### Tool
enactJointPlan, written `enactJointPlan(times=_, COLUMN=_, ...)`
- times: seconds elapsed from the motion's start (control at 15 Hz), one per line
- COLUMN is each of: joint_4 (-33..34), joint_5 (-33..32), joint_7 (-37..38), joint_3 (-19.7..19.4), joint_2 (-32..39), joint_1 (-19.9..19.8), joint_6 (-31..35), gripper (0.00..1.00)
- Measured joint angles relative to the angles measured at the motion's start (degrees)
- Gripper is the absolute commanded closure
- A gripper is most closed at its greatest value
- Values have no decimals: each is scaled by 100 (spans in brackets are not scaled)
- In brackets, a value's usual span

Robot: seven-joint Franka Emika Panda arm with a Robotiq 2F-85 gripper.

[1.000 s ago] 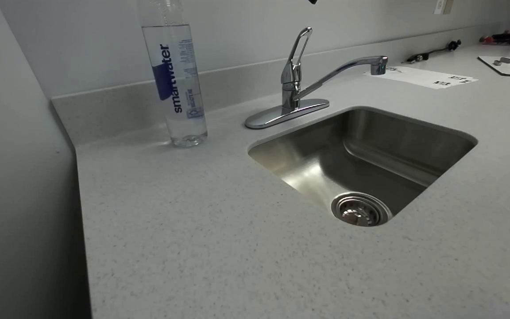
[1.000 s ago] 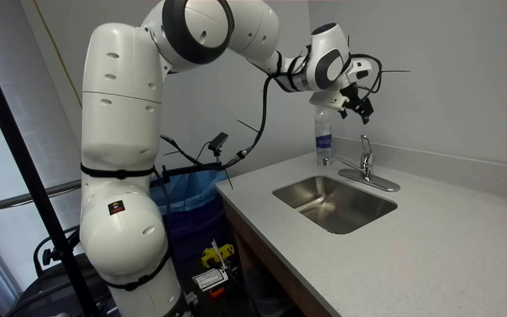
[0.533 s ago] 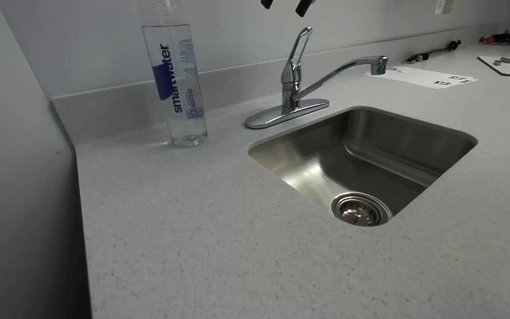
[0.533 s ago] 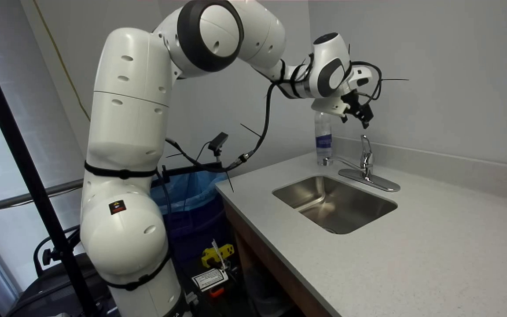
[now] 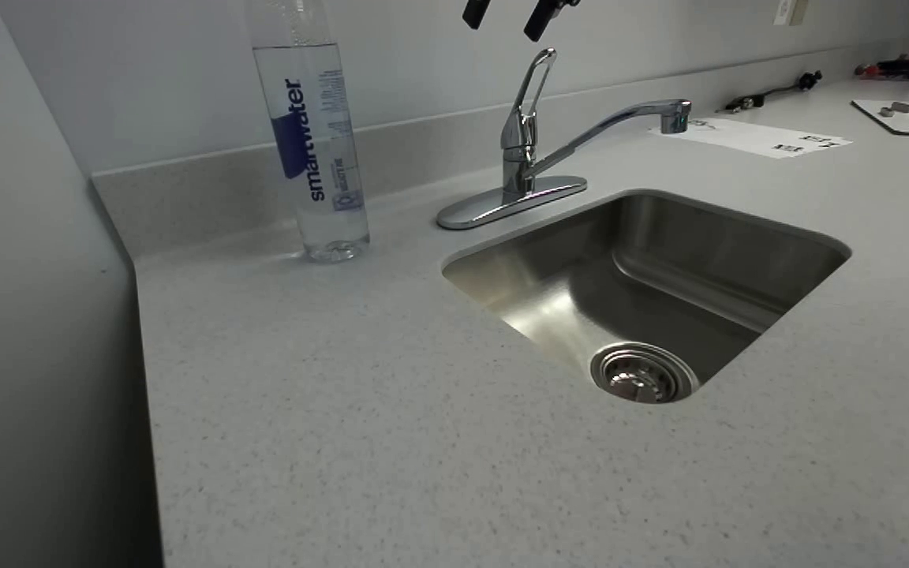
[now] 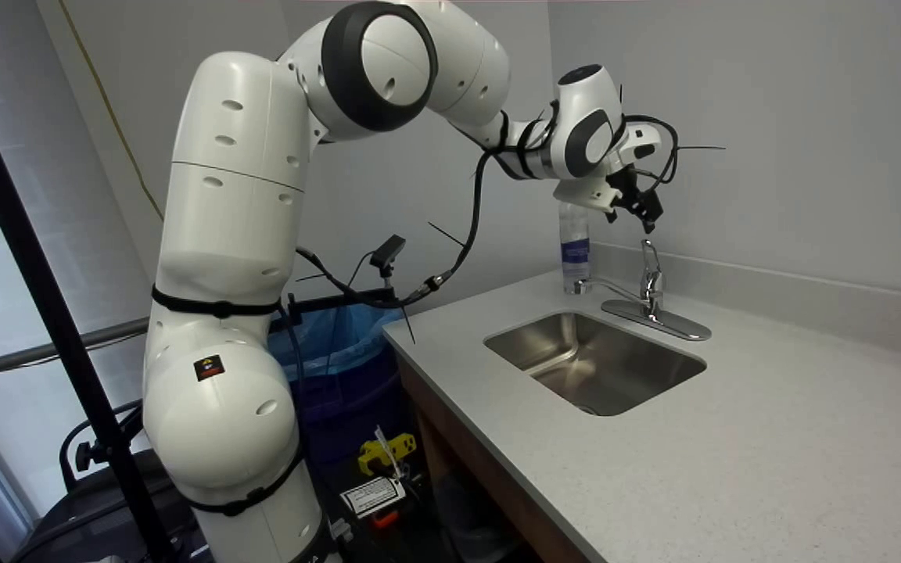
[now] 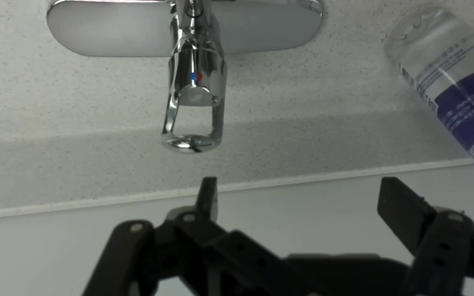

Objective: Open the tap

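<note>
The tap [image 5: 518,162] stood at the back of the pale surface [image 5: 328,379], which was flat and sprinkled with tiny dark specks, like pepper. It was shiny silver metal, smooth as a mirror. Its base plate [image 7: 109,31] was long and flat with round ends. Its spout [image 5: 604,126] was a thin, bent pipe that pointed to 2 o'clock in an exterior view. The handle [image 7: 195,98] stuck up on top, a loop with a hole in it, and the metal near the hole had a small blue mark and a small red mark side by side.

The gripper [image 7: 300,195] hung just above the handle, with a gap between them. Its two black, blocky fingers [image 7: 401,207] were spread far apart, and only smooth, pale wall [image 7: 303,222] showed in the space between. In the wrist view, the tap was at 11 o'clock from the gripper, and a clear bottle [image 7: 434,61] with a blue label [image 7: 473,105] was at 2 o'clock.

In an exterior view, the sink [image 5: 727,248] lay at 5 o'clock from the tap. It was a dull metal box with round corners and a round, ringed drain [image 5: 644,375] in its floor. The white arm [image 6: 224,195] was smooth and fat, with thin black bands around it.
</note>
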Motion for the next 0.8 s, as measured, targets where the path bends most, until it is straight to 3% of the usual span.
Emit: enactJointPlan(times=0.8, joint_4=-310, joint_5=0, joint_7=-240, joint_3=41, joint_2=-8, joint_1=-1, joint_6=-1, gripper=0)
